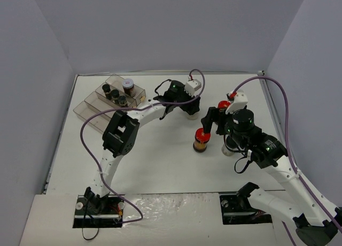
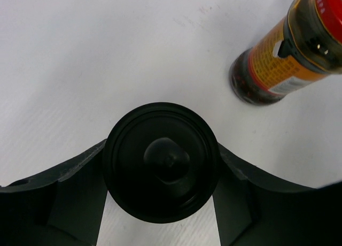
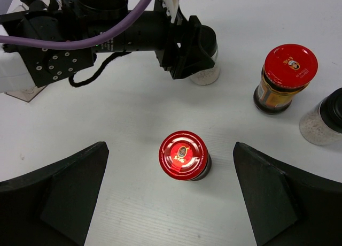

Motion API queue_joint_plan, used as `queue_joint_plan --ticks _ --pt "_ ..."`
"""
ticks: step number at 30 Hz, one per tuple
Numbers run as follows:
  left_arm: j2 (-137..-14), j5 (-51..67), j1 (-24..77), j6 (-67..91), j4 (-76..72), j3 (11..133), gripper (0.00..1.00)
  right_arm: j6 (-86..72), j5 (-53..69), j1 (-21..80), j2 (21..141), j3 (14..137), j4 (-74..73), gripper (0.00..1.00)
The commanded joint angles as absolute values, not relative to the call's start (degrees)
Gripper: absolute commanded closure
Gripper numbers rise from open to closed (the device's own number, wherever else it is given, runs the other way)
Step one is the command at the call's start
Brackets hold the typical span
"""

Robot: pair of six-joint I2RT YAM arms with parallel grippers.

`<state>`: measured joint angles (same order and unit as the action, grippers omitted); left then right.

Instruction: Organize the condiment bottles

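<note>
My left gripper (image 2: pixel 160 168) has both fingers against the sides of a black-capped jar (image 2: pixel 160 160) with pale contents, lifting it off the table (image 1: pixel 160 160). From above, that gripper (image 1: pixel 187 110) sits at the table's middle back over the jar (image 1: pixel 191 116). My right gripper (image 3: pixel 170 152) is open and hangs above a red-lidded jar (image 3: pixel 183 155), which stands free between the fingers (image 3: pixel 64 187). A second red-lidded jar (image 3: pixel 286 77) and another black-capped jar (image 3: pixel 326 120) stand to the right. Three black-capped jars (image 1: pixel 115 94) and a white-lidded one (image 1: pixel 127 84) sit in the tray.
The clear stepped compartment tray (image 1: pixel 91 109) stands at the back left. The left arm (image 1: pixel 125 131) arches across the middle of the table. Purple cables (image 1: pixel 278 96) loop over both arms. Grey walls close the table's left, back and right sides.
</note>
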<state>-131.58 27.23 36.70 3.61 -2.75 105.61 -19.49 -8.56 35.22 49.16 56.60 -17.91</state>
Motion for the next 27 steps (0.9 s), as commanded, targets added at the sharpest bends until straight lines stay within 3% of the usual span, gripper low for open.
queue_joint_plan --ticks 1,7,15,20,27 --pt "-118.0 25.1 35.6 6.0 -8.6 101.0 1.00 -19.7 -8.2 35.0 49.3 59.3 -15.6 0.00" --pt "-102.1 20.1 31.7 11.1 -5.2 89.5 1.00 -19.5 -7.5 34.9 51.9 61.3 -15.5 0.00" --pt "-83.2 12.2 21.2 13.3 10.9 80.7 1.00 -17.6 -4.4 34.9 56.7 64.2 -14.4 0.00" --pt "-77.9 9.8 11.9 12.1 14.3 76.3 1.00 -16.8 -2.3 34.9 58.0 63.9 -12.0 0.00" --pt "-81.1 8.6 -0.5 12.1 9.9 75.1 1.00 -16.1 -0.6 34.9 59.2 63.0 -9.8 0.00"
